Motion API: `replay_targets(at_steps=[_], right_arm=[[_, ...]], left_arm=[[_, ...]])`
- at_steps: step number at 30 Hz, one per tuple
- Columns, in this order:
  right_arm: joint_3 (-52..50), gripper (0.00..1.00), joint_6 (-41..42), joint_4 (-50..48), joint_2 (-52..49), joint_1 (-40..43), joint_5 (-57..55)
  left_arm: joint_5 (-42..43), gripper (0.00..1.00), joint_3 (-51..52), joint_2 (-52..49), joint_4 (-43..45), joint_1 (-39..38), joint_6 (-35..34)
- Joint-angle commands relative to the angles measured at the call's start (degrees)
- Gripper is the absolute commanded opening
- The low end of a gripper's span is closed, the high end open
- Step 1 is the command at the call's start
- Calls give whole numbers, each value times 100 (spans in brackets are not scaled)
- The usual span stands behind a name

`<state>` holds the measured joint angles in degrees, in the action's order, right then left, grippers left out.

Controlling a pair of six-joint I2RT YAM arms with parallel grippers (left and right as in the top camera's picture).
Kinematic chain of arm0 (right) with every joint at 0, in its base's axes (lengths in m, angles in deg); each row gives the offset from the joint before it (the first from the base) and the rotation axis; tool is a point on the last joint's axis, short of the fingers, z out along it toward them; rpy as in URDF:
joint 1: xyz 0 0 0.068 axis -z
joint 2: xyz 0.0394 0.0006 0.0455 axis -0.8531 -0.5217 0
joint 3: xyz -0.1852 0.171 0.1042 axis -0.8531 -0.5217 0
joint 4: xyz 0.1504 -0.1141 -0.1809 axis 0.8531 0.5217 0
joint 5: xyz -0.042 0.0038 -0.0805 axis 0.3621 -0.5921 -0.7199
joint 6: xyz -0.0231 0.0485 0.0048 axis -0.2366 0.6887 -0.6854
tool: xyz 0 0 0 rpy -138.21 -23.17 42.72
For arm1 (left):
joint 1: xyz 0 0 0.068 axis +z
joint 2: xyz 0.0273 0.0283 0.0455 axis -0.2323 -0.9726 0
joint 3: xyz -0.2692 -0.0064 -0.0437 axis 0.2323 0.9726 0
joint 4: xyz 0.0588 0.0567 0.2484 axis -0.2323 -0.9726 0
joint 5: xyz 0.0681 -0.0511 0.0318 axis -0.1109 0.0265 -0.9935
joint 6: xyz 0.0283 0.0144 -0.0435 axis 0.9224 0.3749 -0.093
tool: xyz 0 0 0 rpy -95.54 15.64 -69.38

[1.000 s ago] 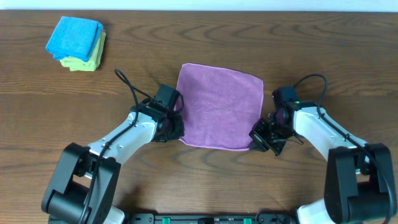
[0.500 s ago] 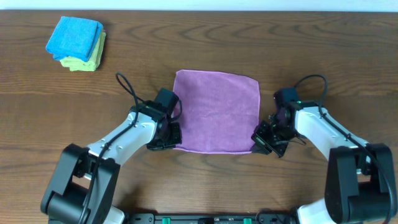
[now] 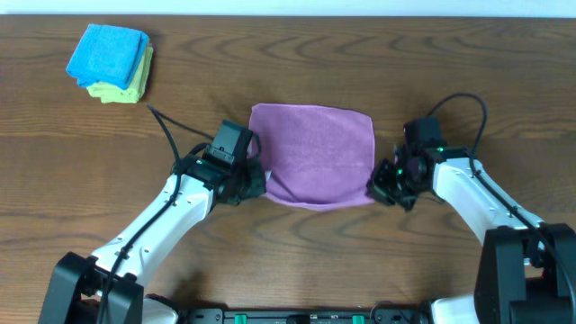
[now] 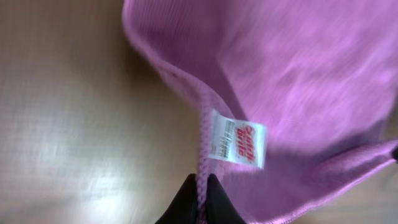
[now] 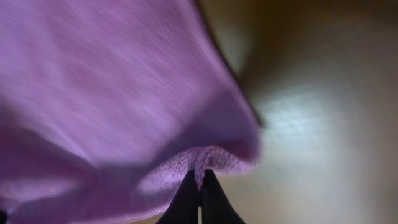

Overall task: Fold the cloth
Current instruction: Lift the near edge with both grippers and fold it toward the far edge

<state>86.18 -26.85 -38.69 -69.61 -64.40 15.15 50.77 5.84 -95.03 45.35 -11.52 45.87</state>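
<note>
The purple cloth [image 3: 315, 153] lies in the middle of the wooden table, its near edge lifted off the surface. My left gripper [image 3: 255, 180] is shut on the cloth's near left corner; the left wrist view shows the stitched hem [image 4: 203, 162] pinched between the fingertips [image 4: 200, 186], with the white tag [image 4: 237, 138] just beyond. My right gripper [image 3: 378, 187] is shut on the near right corner; the right wrist view shows the fingertips [image 5: 199, 183] clamped on the cloth's edge [image 5: 205, 158]. The cloth hangs curved between the two grippers.
A bright blue folded cloth [image 3: 108, 52] sits on a yellow-green folded cloth [image 3: 135, 83] at the far left corner of the table. Bare brown wood [image 3: 450, 81] lies around the purple cloth.
My left gripper has risen and my right gripper has moved away from me with the cloth's near corners. The near edge has lifted and the cloth looks shorter front to back.
</note>
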Motion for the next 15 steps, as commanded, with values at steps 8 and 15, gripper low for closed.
replay_targets(at_steps=[8, 15], right_arm=[[579, 2, -15, -1504, 33, 68, -153], [1523, 2, -59, -1582, -636, 70, -448]], left_arm=[[-168, 5, -236, -892, 1523, 586, 33], [-33, 6, -1482, -1878, 1541, 868, 588]])
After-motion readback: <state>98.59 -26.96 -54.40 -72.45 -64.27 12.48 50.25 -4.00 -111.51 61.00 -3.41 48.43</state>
